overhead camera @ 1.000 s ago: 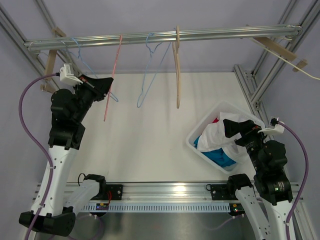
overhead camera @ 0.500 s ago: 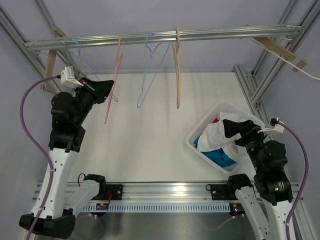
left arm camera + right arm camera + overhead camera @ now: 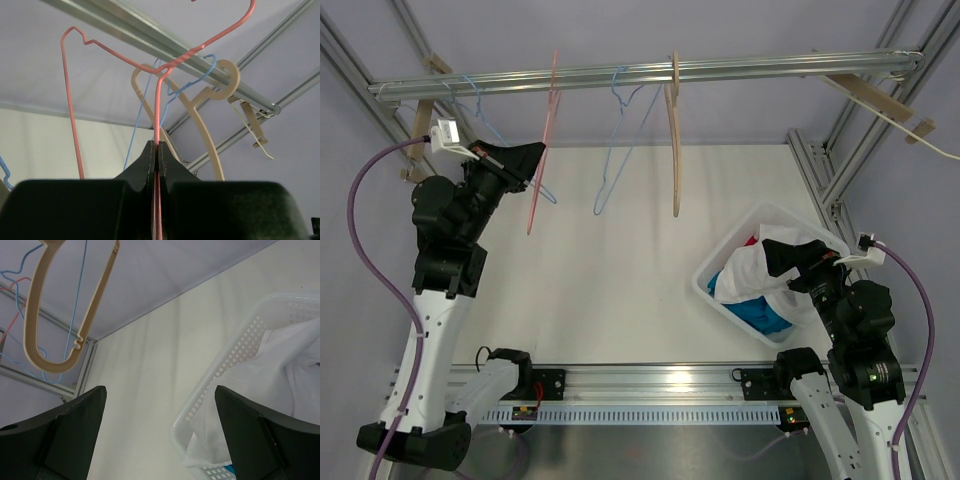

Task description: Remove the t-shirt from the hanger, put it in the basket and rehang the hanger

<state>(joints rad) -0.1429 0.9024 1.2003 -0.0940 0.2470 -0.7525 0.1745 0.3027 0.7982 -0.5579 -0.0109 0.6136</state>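
Pink wire hanger (image 3: 159, 110), 10 o'clock: left gripper (image 3: 155, 150) clamped on its thin wire.
Crumpled white t-shirt (image 3: 280, 365) in perforated plastic basket (image 3: 235, 355), 4 o'clock; right gripper (image 3: 160, 390) spread wide, holding nothing.

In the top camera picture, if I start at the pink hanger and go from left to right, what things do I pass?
pink hanger → blue wire hanger → tan hanger → white basket
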